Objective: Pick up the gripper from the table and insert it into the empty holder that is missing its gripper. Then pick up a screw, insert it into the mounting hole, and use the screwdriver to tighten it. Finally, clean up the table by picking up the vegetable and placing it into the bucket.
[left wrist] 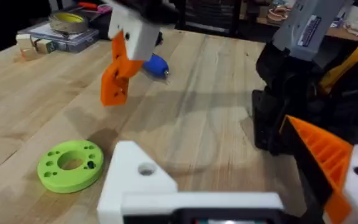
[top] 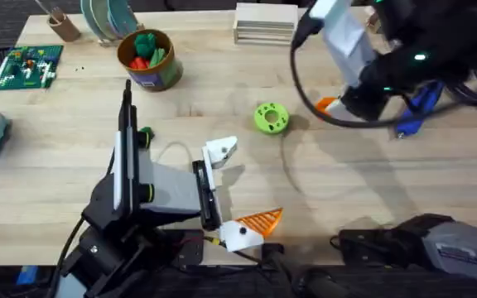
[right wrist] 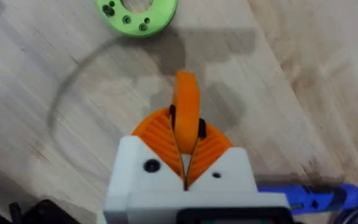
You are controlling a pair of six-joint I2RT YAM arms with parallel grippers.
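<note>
I am holding the gripper (right wrist: pixel 186 106), the small orange wedge finger, clenched between the two orange ribbed pads (right wrist: pixel 157 134) of my right gripper (right wrist: pixel 185 146). Seen from my left wrist, the piece (left wrist: pixel 115 78) is hanging point-down from my right gripper's white body (left wrist: pixel 135 31), lifted off the table (top: pixel 363 178). From overhead it is showing as an orange tip (top: pixel 327 104) at the right of the table, right of the bright green holed disc (top: pixel 271 117), which is lying flat on the wood.

The screwdriver (top: pixel 418 106), blue-handled, is lying on the table just beside my right gripper (top: pixel 338 103), on its right.

My left gripper (top: pixel 232 192) is sitting near the front edge, left of centre, fingers spread apart and grasping nothing. Its nearer finger is carrying an orange ribbed pad (top: pixel 261 220); its farther one is the bare white holder (top: pixel 219 151), with an open mounting hole (left wrist: pixel 146 169) showing in the left wrist view.

The bucket (top: pixel 149 62), a brown-gold can with a blue band, is standing at the far left with red and green toys (top: pixel 146 50) inside it. The vegetable (top: pixel 146 136), small and dark green, is lying on the table just beside my left arm (top: pixel 127 161), near side of the bucket.
</note>
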